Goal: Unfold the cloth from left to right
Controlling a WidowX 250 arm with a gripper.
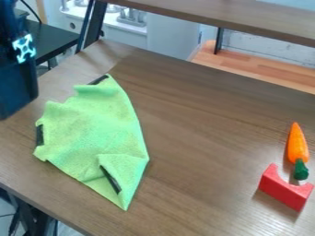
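Observation:
A bright green cloth [92,124] lies on the left half of the wooden table, wrinkled and roughly diamond-shaped, with one point at the top and another toward the front. Its lower right part is folded over into a small flap [126,168], beside which a black strip [110,179] shows. Two more black strips show at the cloth's top corner and left edge. Part of the dark robot arm [17,85] stands at the upper left edge of the view, apart from the cloth.
On the right side of the wooden table [197,138], an orange toy carrot [298,144] lies with its green end by a red arch-shaped block [284,188]. A raised shelf [246,18] runs above the table's back edge, with a dark support at the upper left.

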